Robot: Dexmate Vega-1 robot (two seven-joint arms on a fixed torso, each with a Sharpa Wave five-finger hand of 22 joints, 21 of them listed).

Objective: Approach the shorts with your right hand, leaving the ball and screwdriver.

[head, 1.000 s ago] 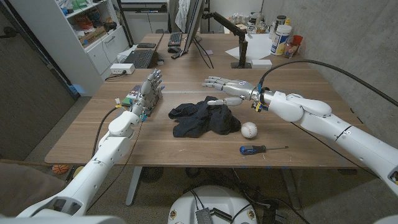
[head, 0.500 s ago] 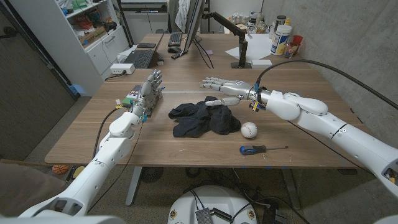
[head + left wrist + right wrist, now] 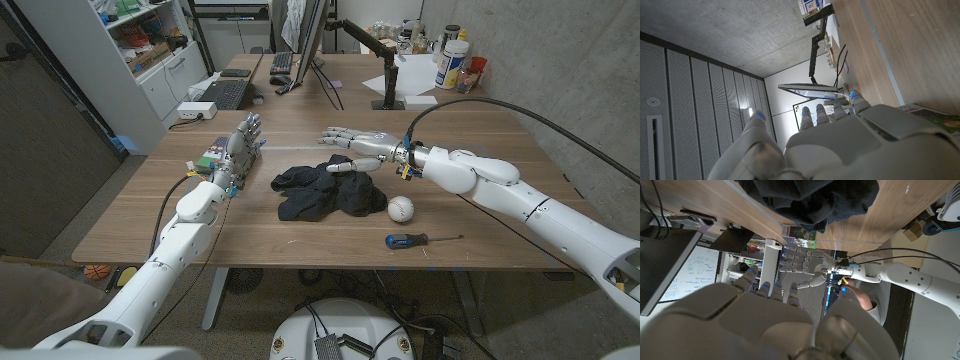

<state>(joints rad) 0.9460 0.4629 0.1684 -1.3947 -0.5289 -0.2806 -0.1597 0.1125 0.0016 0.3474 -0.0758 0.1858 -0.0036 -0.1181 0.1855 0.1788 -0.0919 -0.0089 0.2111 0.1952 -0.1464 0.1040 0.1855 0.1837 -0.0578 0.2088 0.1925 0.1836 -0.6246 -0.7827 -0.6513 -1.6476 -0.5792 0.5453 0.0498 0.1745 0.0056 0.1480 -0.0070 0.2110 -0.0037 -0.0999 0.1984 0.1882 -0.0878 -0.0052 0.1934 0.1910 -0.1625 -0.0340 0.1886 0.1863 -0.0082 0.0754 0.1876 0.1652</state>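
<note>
One pair of black shorts (image 3: 328, 190) lies crumpled mid-table on the wooden table (image 3: 480, 140). One white ball (image 3: 401, 208) sits just beside the shorts' right edge, on the robot's right side. One screwdriver (image 3: 420, 240) w/ blue-black handle lies nearer the front edge, apart from the ball and shorts.

Right hand (image 3: 352, 146) hangs over the far right corner of the shorts, fingers stretched out and apart, thumb lowest, well above the cloth; holds nothing. The thumb doesn't touch the fabric. In the right wrist view the same hand (image 3: 765, 315) shows from behind, fingers spread, w/ the dark shorts (image 3: 810, 200) ahead of the fingertips.

Left hand (image 3: 238, 150) stands upright on the robot's left side of the table, well apart from the shorts, fingers straight and spread, empty. Left wrist view shows its back (image 3: 840, 145), fingers extended. The left hand also shows in the right wrist view (image 3: 802, 267), fingers apart.

Far end of table: one laptop (image 3: 222, 95), one keyboard (image 3: 282, 62), one monitor arm (image 3: 365, 40), several bottles (image 3: 452, 58).
</note>
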